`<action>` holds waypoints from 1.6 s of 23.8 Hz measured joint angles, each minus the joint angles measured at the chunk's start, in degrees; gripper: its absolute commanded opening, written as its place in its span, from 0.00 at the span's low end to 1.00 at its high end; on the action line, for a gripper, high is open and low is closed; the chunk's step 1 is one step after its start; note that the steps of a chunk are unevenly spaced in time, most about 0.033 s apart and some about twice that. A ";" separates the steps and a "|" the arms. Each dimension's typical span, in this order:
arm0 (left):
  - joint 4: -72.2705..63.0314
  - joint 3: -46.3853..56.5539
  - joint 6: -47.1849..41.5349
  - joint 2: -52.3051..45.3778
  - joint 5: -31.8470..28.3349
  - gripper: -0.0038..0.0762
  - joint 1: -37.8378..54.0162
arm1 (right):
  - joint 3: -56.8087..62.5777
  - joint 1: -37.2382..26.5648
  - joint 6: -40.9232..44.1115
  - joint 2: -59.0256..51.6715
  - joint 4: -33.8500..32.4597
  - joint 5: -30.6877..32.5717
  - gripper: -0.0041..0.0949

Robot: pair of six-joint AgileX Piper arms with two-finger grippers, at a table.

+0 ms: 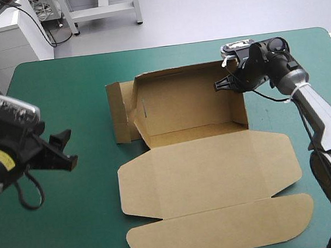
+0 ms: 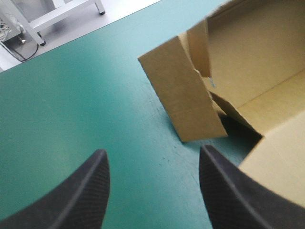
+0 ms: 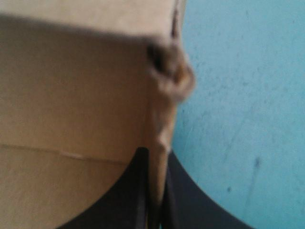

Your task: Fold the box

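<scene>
While R pincer clamps box wall, L pincer spread; off box

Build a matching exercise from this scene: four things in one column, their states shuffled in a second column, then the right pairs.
Things
1. left tool
2. right tool
3. lid
4. left flap

States
A. lying flat on the teal-green cover, toward the near edge
B. open, over bare cover, touching nothing
C. standing up at the left end, not tucked in
D. shut on the right wall of the box

Pairs: 1-B; 2-D; 3-A; 4-C
</scene>
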 measured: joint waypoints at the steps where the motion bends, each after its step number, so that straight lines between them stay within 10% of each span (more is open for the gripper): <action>1: -0.89 2.89 0.00 -2.82 -0.86 0.55 0.00 | -0.56 -0.05 -0.04 1.31 0.00 -1.53 0.02; 9: -8.67 34.61 -1.10 -35.74 -5.59 0.52 0.00 | -1.27 -0.51 -0.71 7.89 0.74 -7.11 0.02; 12: -10.61 39.93 -1.20 -46.86 -5.59 0.04 0.00 | -1.16 -0.51 -0.71 8.17 1.08 -6.97 0.02; 17: -10.88 40.56 -1.24 -53.02 -1.83 0.04 0.00 | -1.28 -0.51 -0.71 8.17 1.10 -6.90 0.04; 27: -9.53 41.32 -1.24 -53.02 0.42 0.04 0.00 | -15.18 0.01 -3.25 9.65 0.51 8.62 0.54; 38: -9.16 41.32 -1.13 -53.02 0.42 0.04 0.00 | -23.07 0.06 -2.81 2.32 -1.02 9.98 0.62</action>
